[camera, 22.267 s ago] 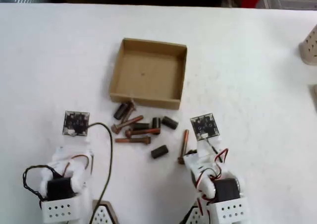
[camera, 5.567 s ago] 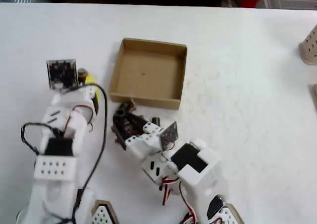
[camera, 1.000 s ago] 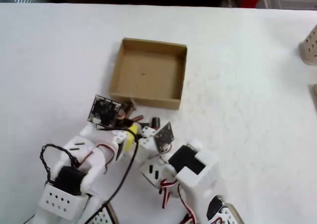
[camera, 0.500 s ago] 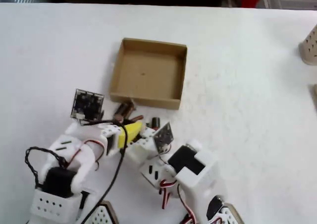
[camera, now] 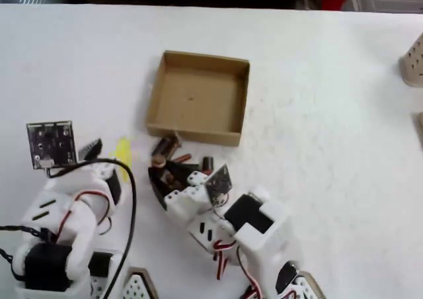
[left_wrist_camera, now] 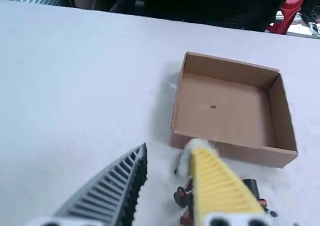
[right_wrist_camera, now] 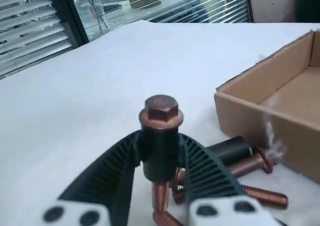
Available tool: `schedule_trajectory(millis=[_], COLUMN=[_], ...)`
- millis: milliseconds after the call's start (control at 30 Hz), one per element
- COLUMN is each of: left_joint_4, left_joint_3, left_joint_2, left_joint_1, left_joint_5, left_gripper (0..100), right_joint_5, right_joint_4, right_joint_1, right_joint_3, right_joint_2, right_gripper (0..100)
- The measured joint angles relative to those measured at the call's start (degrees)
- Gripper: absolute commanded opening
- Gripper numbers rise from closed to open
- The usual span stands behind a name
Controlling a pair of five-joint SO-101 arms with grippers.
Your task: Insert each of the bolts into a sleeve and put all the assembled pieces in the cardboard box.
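Observation:
My right gripper (right_wrist_camera: 159, 139) is shut on a black sleeve (right_wrist_camera: 159, 158) held upright, with a copper bolt (right_wrist_camera: 161, 111) standing in it, head up and shank showing below. In the high view the right gripper (camera: 162, 174) sits just in front of the cardboard box (camera: 153, 110), beside a loose black sleeve (camera: 164, 145) and a loose bolt (camera: 182, 158). My left gripper (camera: 108, 148) is open and empty, off to the left of the pile. Its grey and yellow fingers (left_wrist_camera: 220, 186) point toward the box (left_wrist_camera: 225, 141), which holds nothing.
More loose parts lie by the box's near wall: a sleeve (right_wrist_camera: 231, 148) and bolts (right_wrist_camera: 250, 165) on the white table. A pale perforated object (camera: 413, 64) stands at the far right edge. Open tabletop lies left and right of the box.
My left gripper has pulled away from the right gripper, moving left and back, and now stands open and empty. The right gripper has stayed put, holding the sleeve.

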Motion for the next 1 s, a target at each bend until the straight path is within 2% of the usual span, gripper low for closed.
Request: schedule_trajectory(millis=[67, 167, 333, 433, 567, 667, 900, 1000], left_joint_4=[-0.18, -2.11, -6.77, -9.41, -13.54, -16.44, -23.03, -25.93], left_joint_3=[2.64, 8.88, 18.20, 22.86, 28.57, 32.09, 40.26, 41.49], left_joint_2=[0.00, 0.18, 0.88, 0.88, 0.88, 0.88, 0.88, 0.88], left_joint_1=[-1.41, -2.81, -4.31, -4.40, -4.57, -4.66, -5.10, -6.77], left_joint_5=[0.00, 0.00, 0.00, 0.00, -1.93, -4.48, -5.45, -5.45], left_gripper=[2, 3, 3, 3, 3, 3, 3, 3], right_joint_5=[0.00, 0.00, 0.00, 4.48, 15.47, 19.87, 20.31, 15.47], right_joint_4=[0.53, 4.84, 17.85, 26.64, 39.82, 50.46, 77.98, 92.48], right_joint_1=[0.09, 0.00, 0.35, 2.55, 6.33, 8.35, 14.42, 18.02], right_joint_3=[1.32, 4.04, 7.47, 9.23, 10.73, 10.73, 8.44, 2.20], right_joint_2=[-1.14, -5.63, -17.76, -26.64, -38.51, -48.00, -68.57, -73.23], right_gripper=[1.7, 1.6, 1.6, 1.6, 1.6, 1.6, 1.7, 1.7])
